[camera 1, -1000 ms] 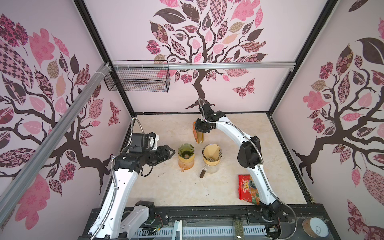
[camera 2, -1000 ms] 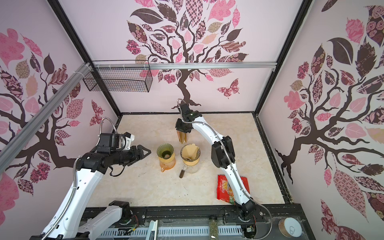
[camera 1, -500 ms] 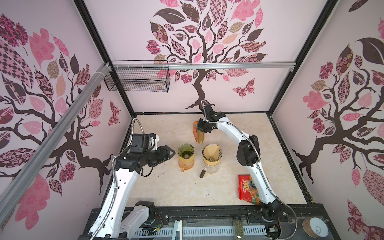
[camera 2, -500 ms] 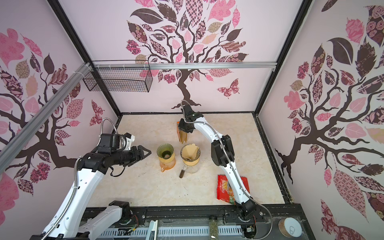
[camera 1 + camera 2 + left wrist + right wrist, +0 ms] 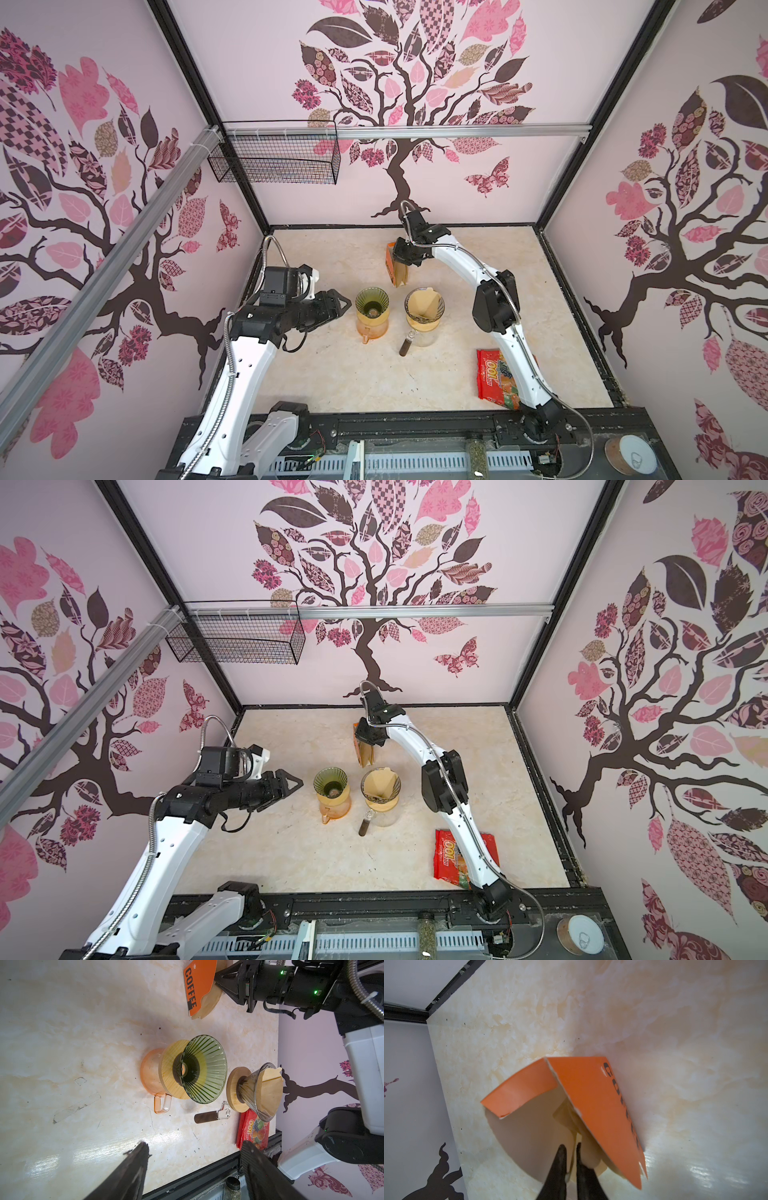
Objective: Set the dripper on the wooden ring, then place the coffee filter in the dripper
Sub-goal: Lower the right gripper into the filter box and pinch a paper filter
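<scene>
Fingers [image 5: 560, 1159] of the right gripper [image 5: 571, 1148] pinch a coffee filter [image 5: 529, 1142] in the orange box [image 5: 591, 1105].
Left gripper [image 5: 194, 1144] is hanging open next to the green dripper [image 5: 204, 1068].

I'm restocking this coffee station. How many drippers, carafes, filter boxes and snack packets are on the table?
Drippers: 2 (green dripper, clear dripper)
Carafes: 2 (orange carafe, clear carafe)
Filter boxes: 1 (orange box)
Snack packets: 1 (red packet)
Total: 6
</scene>
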You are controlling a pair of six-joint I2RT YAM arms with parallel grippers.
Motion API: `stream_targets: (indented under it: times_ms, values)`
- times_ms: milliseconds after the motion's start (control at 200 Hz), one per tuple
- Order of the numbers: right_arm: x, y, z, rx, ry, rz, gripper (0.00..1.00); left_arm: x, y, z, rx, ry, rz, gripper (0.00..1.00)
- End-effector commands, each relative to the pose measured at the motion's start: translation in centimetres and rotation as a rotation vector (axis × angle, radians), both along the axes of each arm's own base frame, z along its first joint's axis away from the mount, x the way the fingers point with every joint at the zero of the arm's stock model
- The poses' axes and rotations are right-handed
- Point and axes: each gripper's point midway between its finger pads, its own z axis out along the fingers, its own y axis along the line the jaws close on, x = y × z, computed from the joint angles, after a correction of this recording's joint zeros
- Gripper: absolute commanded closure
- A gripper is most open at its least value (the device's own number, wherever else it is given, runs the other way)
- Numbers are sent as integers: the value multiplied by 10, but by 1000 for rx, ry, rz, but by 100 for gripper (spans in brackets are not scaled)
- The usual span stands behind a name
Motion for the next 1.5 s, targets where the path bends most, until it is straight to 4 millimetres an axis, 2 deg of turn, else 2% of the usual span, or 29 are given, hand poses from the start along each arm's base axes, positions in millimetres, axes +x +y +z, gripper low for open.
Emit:
stream_targets:
  times_ms: [0, 320, 445, 500, 510, 520, 600, 995, 1275, 1496]
  values:
    - [7, -3, -9, -21, -4, -5, 88, -2, 0, -5, -1, 4, -3, 27]
    - [5, -6, 6, -43, -38, 17, 100, -4, 2, -5, 4, 3, 1, 27]
    - [3, -8, 18, -49, -59, 34, 100, -5, 2, -7, 7, 2, 1, 27]
    - [2, -10, 17, -60, -57, 42, 100, -6, 2, -8, 7, 3, 1, 27]
    - [1, -10, 31, -49, -78, 42, 100, -6, 2, -8, 8, 6, 3, 26]
    - [1, -10, 37, -47, -88, 43, 100, -7, 2, -9, 8, 7, 2, 26]
    - [0, -13, 50, -51, -118, 53, 100, -7, 2, -10, 6, 7, 2, 27]
    - [-8, -20, 90, -66, -189, 85, 100, -7, 2, -12, 2, 4, 1, 26]
    - [-10, -19, 99, -60, -207, 103, 100, -8, 1, -9, -4, -1, 1, 27]
    - [-9, -13, 85, -47, -188, 130, 100, -10, 2, -8, -5, -3, 3, 26]
